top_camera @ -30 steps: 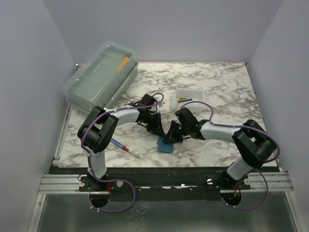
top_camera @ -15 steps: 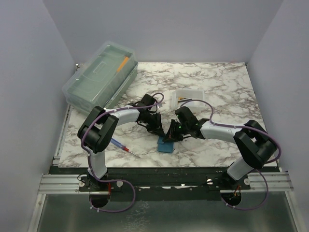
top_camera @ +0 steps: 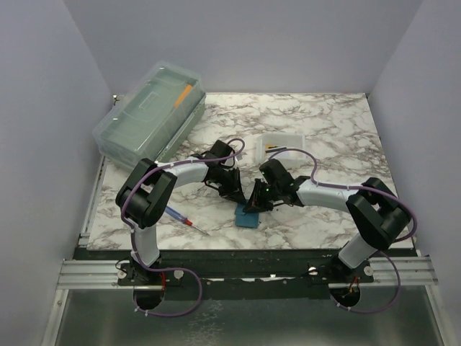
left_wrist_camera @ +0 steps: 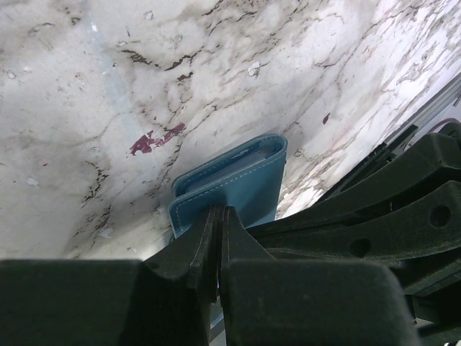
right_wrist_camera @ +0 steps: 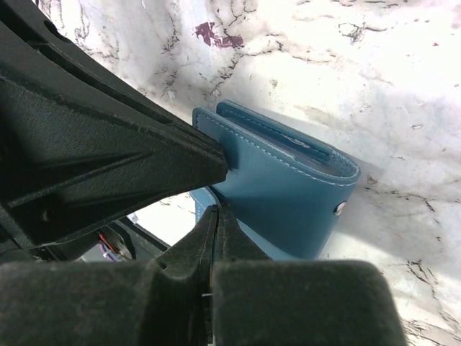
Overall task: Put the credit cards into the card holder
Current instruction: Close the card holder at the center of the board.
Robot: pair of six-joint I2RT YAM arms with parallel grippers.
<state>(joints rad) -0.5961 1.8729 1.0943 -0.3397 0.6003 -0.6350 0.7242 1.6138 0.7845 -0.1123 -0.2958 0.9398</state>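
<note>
Left tool [left_wrist_camera: 218, 216] and right tool [right_wrist_camera: 215, 216], both pressed together, pinch the card holder [left_wrist_camera: 238, 180] flaps.

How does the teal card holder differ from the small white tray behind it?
The card holder is opaque teal; the tray is translucent white. The card holder lies near the front of the marble table, the tray farther back. The left gripper and the right gripper are shut on the card holder's edges; nothing touches the tray. Both are small and rest on it.
</note>
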